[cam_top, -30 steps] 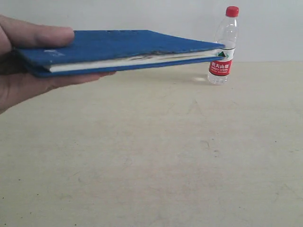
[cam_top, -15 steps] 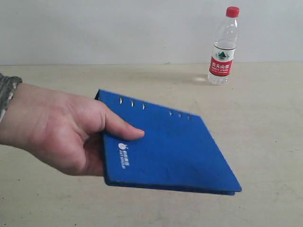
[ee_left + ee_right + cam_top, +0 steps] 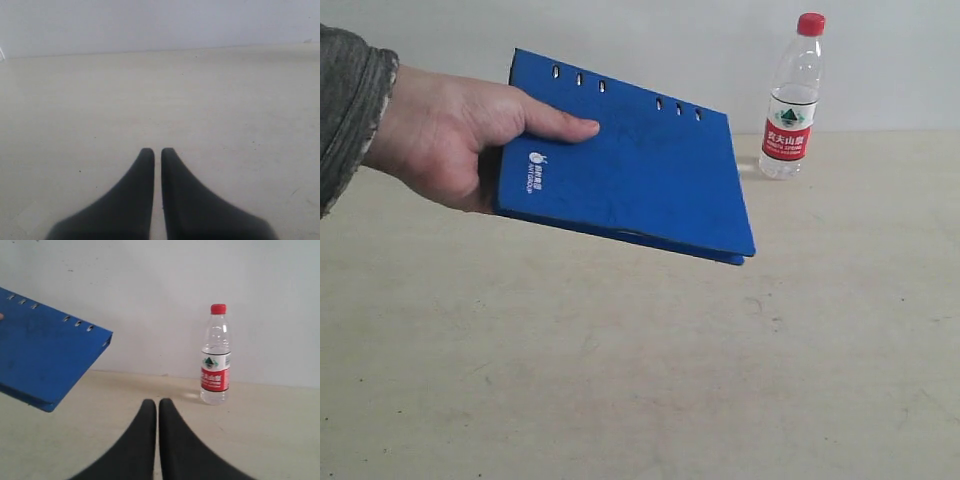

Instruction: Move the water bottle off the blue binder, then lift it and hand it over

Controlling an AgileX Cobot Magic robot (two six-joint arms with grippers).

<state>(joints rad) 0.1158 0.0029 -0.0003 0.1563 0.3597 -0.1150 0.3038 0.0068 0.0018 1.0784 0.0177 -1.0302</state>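
Observation:
A person's hand holds the blue binder tilted in the air above the table, its row of holes uppermost and its white logo near the thumb. The water bottle, clear with a red cap and red label, stands upright on the table at the back right, apart from the binder. In the right wrist view the binder hangs to one side and the bottle stands beyond my right gripper, which is shut and empty. My left gripper is shut over bare table. Neither gripper shows in the exterior view.
The beige table runs back to a plain white wall. The person's grey sleeve enters at the left edge of the exterior view.
The hand has swung the binder from level at the upper left, down low towards the camera, then back up and further away. The bottle has stayed still and both grippers have moved a little.

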